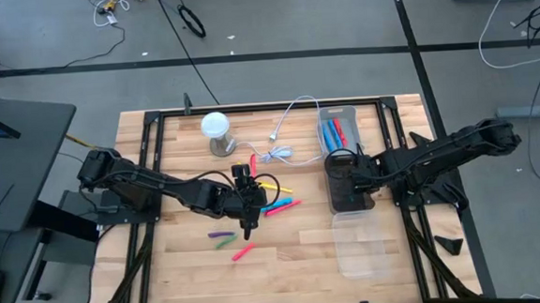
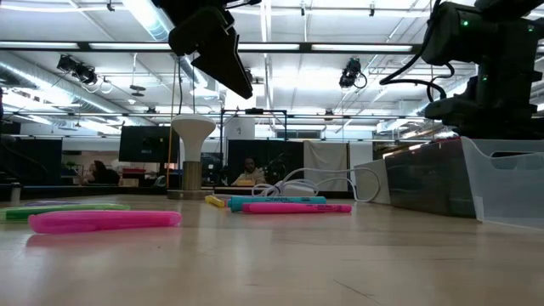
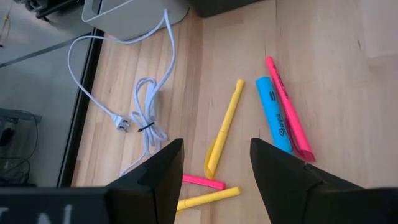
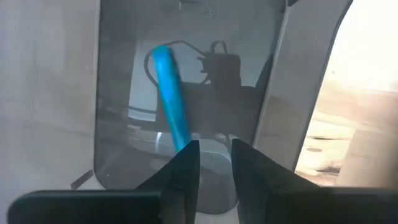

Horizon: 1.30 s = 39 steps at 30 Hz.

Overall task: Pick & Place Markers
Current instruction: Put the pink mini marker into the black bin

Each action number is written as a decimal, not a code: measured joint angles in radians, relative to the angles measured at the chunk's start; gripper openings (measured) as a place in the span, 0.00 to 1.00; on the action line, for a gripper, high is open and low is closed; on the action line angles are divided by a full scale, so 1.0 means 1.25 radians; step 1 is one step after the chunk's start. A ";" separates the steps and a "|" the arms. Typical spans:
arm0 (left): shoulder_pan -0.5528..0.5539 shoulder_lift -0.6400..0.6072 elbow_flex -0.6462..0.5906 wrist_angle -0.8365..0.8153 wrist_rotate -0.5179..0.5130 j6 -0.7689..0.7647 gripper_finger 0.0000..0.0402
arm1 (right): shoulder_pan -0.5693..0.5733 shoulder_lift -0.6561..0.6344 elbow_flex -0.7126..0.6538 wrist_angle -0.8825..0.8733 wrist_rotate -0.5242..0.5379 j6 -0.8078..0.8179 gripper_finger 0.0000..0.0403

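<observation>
Several markers lie flat on the wooden table (image 1: 183, 270): yellow (image 3: 224, 127), blue (image 3: 273, 115) and pink (image 3: 289, 109) ones, with a green (image 1: 221, 235) and another pink one (image 1: 243, 252) nearer the front. My left gripper (image 3: 217, 168) hovers open, high above the yellow marker, touching nothing. My right gripper (image 4: 214, 158) points down into a dark bin (image 1: 347, 184), narrowly open with nothing between its fingers. A blue marker (image 4: 169, 93) slants inside that bin, its lower end hidden behind one finger (image 4: 186, 162). My right gripper has one finger in front of the lower end (image 4: 184, 140) of the blue marker in the bin; I cannot tell whether it touches the marker.
A clear bin (image 1: 337, 129) behind the dark one holds blue and red markers. A clear tray (image 1: 362, 244) lies in front of it. A white cable (image 3: 146, 118) and a white round-headed stand (image 1: 215, 128) sit at the table's far middle.
</observation>
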 joint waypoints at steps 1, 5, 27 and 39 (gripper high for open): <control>0.000 0.000 0.000 0.000 0.000 0.000 0.48 | 0.000 0.000 0.000 0.000 -0.001 0.000 0.24; 0.000 0.000 0.000 0.000 0.000 0.000 0.48 | 0.000 0.000 0.000 0.000 0.002 -0.006 0.25; -0.001 0.000 0.000 -0.001 0.083 -0.058 0.48 | 0.015 0.000 0.215 0.084 0.235 -0.455 0.25; -0.001 0.000 0.000 -0.037 0.201 -0.191 0.48 | 0.077 0.000 0.192 0.564 0.316 -0.842 0.25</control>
